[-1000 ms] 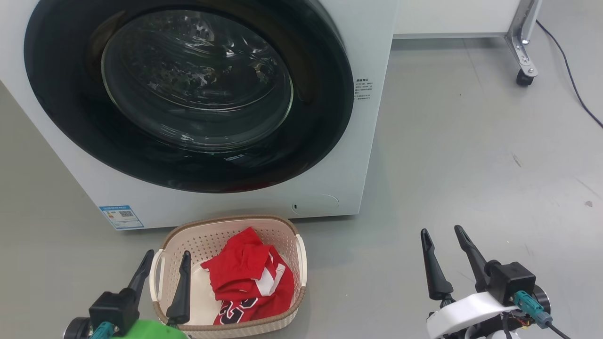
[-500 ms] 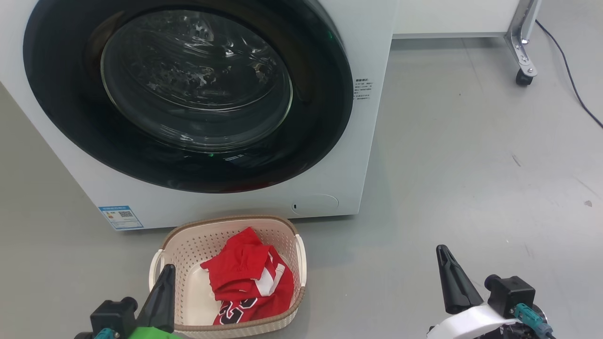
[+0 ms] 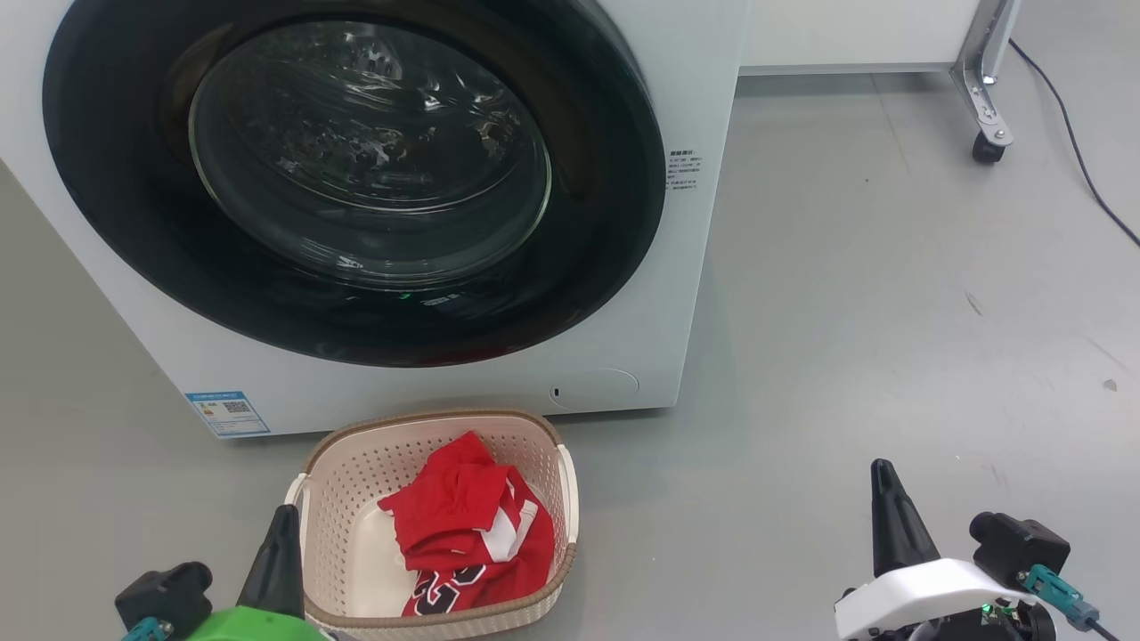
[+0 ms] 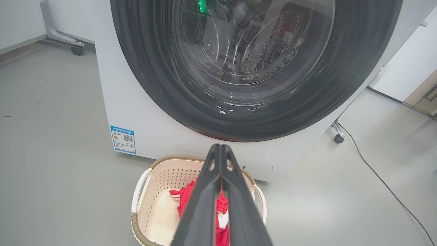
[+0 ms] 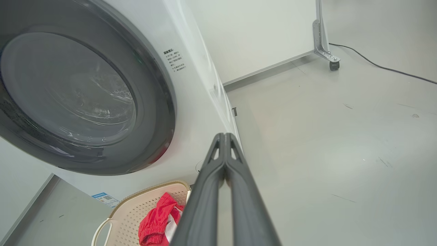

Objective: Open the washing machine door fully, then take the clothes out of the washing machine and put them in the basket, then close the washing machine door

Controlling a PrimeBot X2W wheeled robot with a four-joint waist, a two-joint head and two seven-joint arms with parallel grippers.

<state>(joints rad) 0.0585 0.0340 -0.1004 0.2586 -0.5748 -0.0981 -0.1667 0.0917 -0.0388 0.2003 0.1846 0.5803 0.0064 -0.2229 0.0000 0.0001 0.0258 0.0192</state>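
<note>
The white washing machine (image 3: pixel 704 98) stands ahead with its round black door (image 3: pixel 356 178) flush against the front. On the floor before it sits the cream basket (image 3: pixel 356 472), and the red clothes (image 3: pixel 472 525) lie inside it. My left gripper (image 3: pixel 280 521) hovers low at the basket's near left corner, shut with nothing between its fingers; its tips (image 4: pixel 218 147) meet in the left wrist view. Over bare floor at the lower right, my right gripper (image 3: pixel 882 472) is shut and empty too, fingers (image 5: pixel 223 136) pressed together.
A white panel on a metal caster leg (image 3: pixel 984 116) stands at the back right. A black cable (image 3: pixel 1078 142) runs across the grey floor near it. Open floor lies to the right of the machine.
Both grippers have gone from open to shut and pulled back toward the bottom of the head view. The basket, clothes and door have stayed put.
</note>
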